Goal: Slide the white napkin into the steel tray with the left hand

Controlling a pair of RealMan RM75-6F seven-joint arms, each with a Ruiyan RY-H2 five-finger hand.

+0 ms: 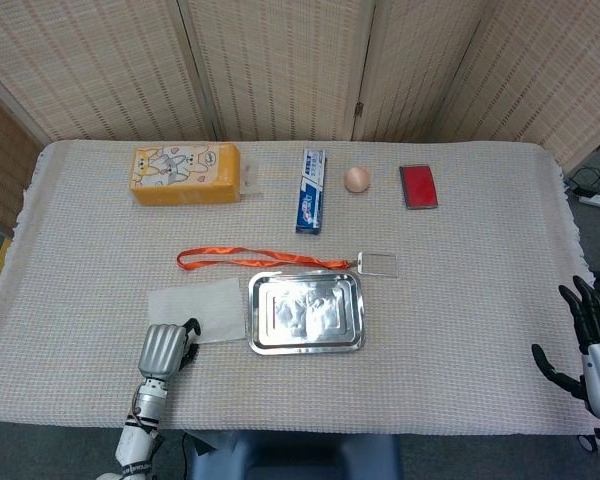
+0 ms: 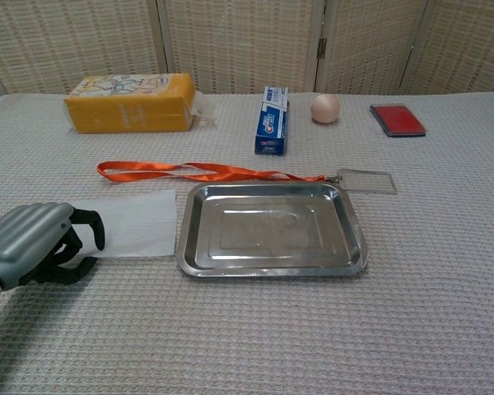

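The left hand (image 2: 34,244) sat with fingers curled, its tips at the near edge of the white napkin (image 2: 130,223), which lay flat just beyond it, beside the steel tray (image 2: 271,229) and not yet inside. Approach step, seemingly; next it needed to grip the napkin's edge.

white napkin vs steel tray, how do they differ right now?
The thin white napkin lies flat and matte on the cloth; the rectangular steel tray has a raised rim and a shiny, reflective floor. The napkin looks smaller than the tray. The left hand sits at the napkin's near left corner, fingers curled, while no hand is at the tray. Both are rectangular, lie side by side with edges nearly meeting, and the tray holds nothing yet.
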